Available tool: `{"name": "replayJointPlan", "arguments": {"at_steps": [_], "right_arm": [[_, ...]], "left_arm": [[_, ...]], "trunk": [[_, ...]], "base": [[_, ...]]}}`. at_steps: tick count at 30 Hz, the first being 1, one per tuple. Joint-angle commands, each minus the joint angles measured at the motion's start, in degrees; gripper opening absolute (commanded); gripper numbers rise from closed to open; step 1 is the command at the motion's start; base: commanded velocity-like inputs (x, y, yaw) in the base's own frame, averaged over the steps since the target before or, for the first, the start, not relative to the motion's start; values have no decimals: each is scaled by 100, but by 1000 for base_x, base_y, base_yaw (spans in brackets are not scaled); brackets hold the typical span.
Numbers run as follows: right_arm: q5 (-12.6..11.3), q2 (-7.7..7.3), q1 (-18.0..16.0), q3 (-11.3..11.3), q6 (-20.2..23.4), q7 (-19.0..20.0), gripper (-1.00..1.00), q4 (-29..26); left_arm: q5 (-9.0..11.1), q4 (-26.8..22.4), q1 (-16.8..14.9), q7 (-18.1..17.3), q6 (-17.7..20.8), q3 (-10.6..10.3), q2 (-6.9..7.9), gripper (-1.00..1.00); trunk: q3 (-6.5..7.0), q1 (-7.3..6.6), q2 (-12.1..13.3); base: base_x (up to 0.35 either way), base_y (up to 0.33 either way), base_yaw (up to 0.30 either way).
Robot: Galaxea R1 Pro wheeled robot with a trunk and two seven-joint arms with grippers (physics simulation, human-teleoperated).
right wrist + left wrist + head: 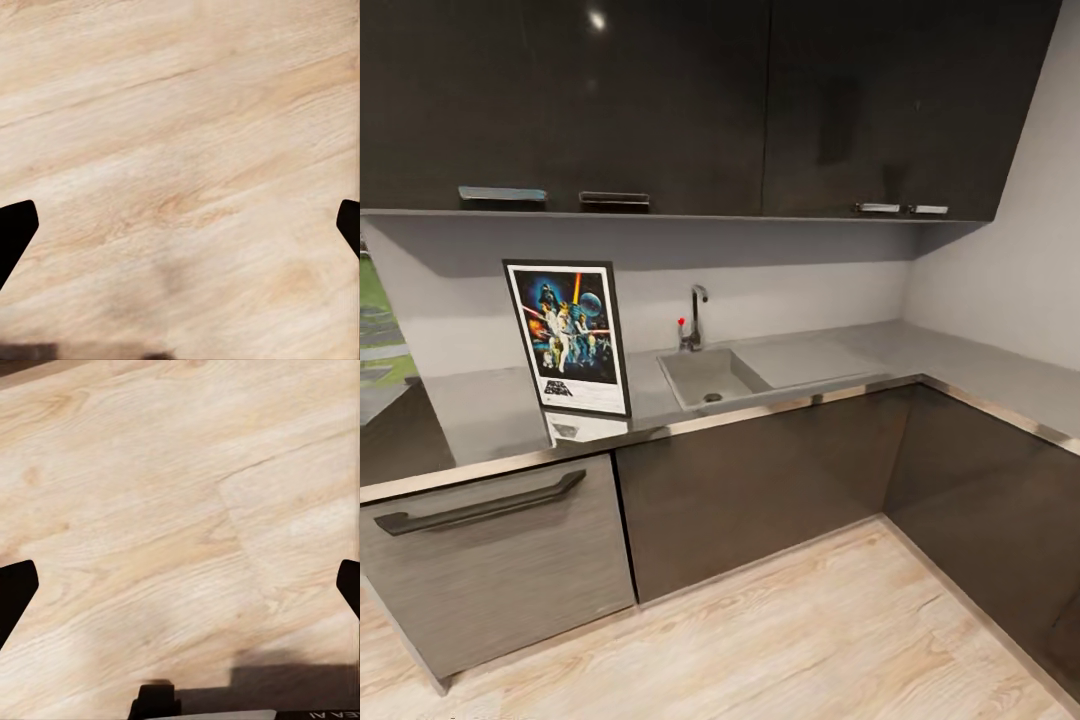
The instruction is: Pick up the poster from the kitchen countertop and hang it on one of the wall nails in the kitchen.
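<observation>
A glossy grey kitchen countertop [490, 410] runs under dark wall cabinets [660, 100], its sink [710, 378] holding nothing. The poster [568, 336] stands upright on it, left of the sink. Over the wood floor [180, 510], the left gripper [180, 585] and right gripper [180, 225] both hang with fingers spread wide, holding nothing.

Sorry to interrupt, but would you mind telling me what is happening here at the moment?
Nothing is being handled yet. The black-framed Star Wars poster stands upright on the glossy grey kitchen countertop, beside the inset sink. Both wrist cameras look down at the light wooden floor, with the left gripper and right gripper open and empty.
</observation>
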Motion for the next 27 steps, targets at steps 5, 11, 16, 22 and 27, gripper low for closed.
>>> {"name": "replayJointPlan", "arguments": {"at_steps": [5, 11, 16, 22, 27], "right_arm": [[1, 0, -2, -1, -19, -4, 100, 5], [1, 0, -2, -1, -19, -4, 100, 4], [1, 0, -2, -1, -19, -10, 100, 6], [1, 0, -2, -1, -19, -6, 100, 6], [1, 0, -2, -1, -19, -4, 100, 7]], "left_arm": [[-4, -8, 1, 3, -7, 1, -1, 100], [-6, -8, 1, 3, -7, 1, -1, 100], [-6, -8, 1, 2, -7, 1, -1, 100], [-6, -1, 1, -2, -7, 1, -1, 100], [-6, 1, 1, -1, -7, 1, -2, 100]], "trunk": [[-5, 1, -2], [-5, 1, -2], [-5, 1, -2], [-5, 1, -2], [-5, 1, -2]], "base": [[143, -340, 265], [143, -340, 278], [130, -340, 282], [120, -340, 258], [117, -340, 55]]}}
